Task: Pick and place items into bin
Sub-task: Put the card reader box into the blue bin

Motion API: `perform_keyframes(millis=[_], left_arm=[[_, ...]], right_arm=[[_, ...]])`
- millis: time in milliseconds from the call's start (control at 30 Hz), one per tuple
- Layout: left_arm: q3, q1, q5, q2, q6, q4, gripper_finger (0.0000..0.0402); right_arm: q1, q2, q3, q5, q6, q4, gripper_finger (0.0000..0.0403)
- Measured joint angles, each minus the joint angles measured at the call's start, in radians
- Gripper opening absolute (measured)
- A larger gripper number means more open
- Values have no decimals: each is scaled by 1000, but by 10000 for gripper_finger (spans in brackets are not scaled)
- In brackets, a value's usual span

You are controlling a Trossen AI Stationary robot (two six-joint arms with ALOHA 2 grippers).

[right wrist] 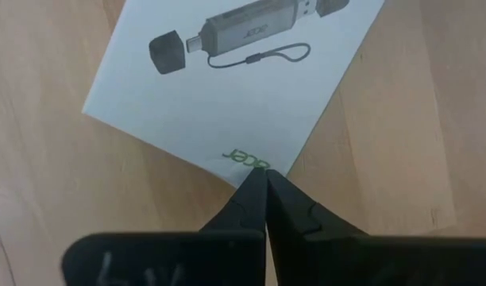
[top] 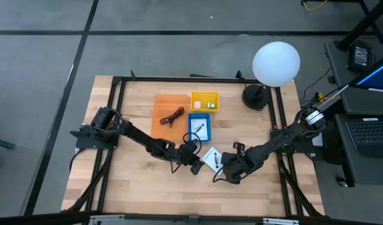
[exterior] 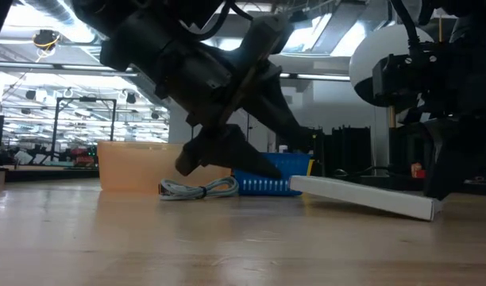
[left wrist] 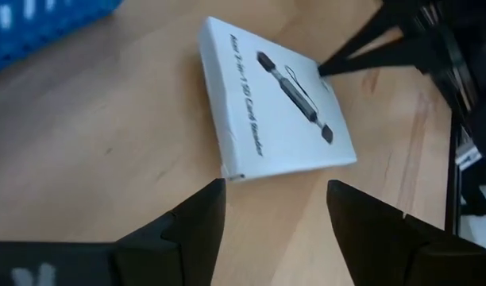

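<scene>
A white card box (top: 211, 157) printed with a black-and-silver tool is held tilted by my right gripper, between my two grippers; it also shows in the left wrist view (left wrist: 279, 103) and the low view (exterior: 362, 197). My left gripper (top: 195, 165) is open, its fingers (left wrist: 276, 191) short of the box's near edge and touching nothing. My right gripper (top: 219, 170) is shut, with its tips at a corner of the box. Red and black cables (top: 173, 116) lie in the orange bin (top: 159, 103). Another white card with a tool picture (top: 199, 128) lies in the blue bin (top: 191, 117). My right gripper (right wrist: 263, 176) is shut, and its joined fingertips meet the white box at the corner beside the green logo (right wrist: 244, 156). The fingers come at that corner slanting down from the table's right. The box is held tilted, with its corner pinched between the fingers.
A yellow bin (top: 204, 94) with tiny pink and green pieces stands behind the blue bin. A lamp with a white globe (top: 276, 62) and a black base (top: 255, 97) stands at the far right. A grey coiled cable (exterior: 199, 189) lies before the orange bin. Bare wood lies toward the near edge.
</scene>
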Motion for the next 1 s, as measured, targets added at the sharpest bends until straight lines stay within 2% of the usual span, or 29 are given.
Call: perform_keyframes(millis=[200, 567, 1000], left_arm=[[0, 0, -46, 0, -21, -12, 221], [-1, 0, -65, 0, -114, -69, 220], [32, 0, -35, 54, -146, -62, 218]], right_arm=[[0, 0, -1, 0, 0, 15, 0], [0, 0, 0, -7, 2, 24, 0], [-1, 0, 0, -13, 3, 59, 0]])
